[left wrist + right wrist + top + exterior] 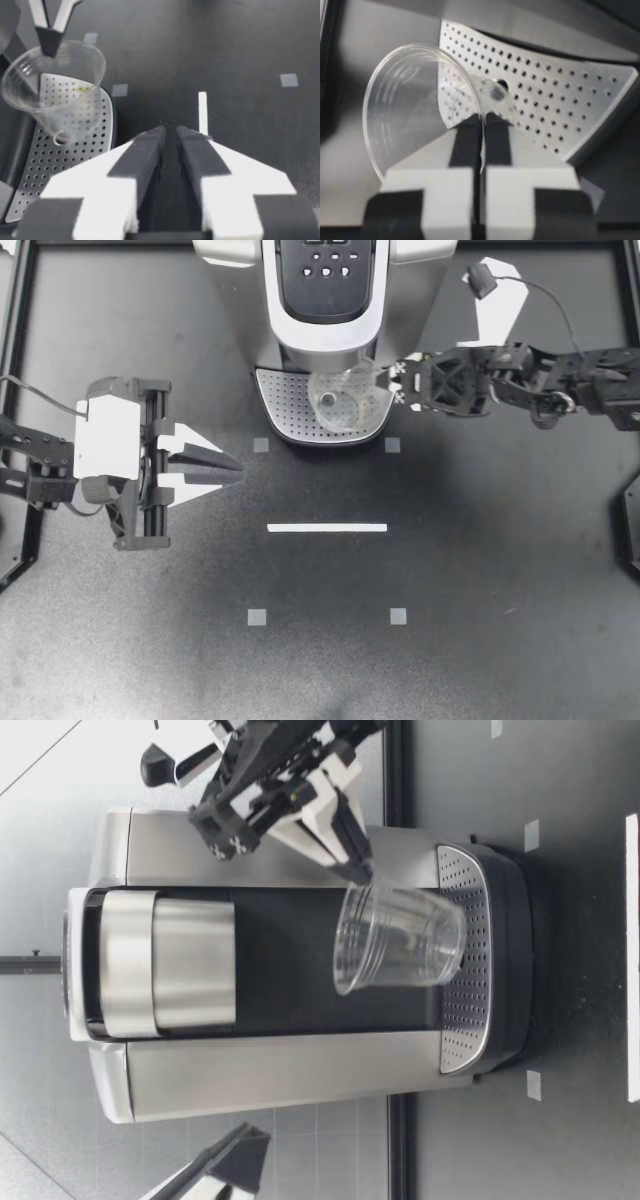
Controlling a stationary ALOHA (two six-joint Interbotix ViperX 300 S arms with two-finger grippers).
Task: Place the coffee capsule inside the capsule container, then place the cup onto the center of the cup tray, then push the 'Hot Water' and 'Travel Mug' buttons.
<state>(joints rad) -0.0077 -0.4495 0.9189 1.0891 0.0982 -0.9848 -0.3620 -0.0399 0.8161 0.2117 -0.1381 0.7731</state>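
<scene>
The right claw [388,388] is seen at the front of the coffee machine [420,280]. A clear cup [338,400] is pinched by its rim in this claw. One finger is inside the cup and one is outside, and the thin wall is squeezed between them. In the right wrist view the fingers [465,145] are seen almost pressed together around that wall. The cup is held a little tilted, just below the claw's tips and over the tray [283,400] with the holes. It cannot be told if the cup's bottom touches the tray.

The left claw [232,468] is kept well apart from the cup, above the dark counter [480,570]. Its fingers are slightly apart and nothing is held between them. A white line [202,107] is seen on the counter just ahead of its tips. The cup is seen farther ahead and off to one side.
</scene>
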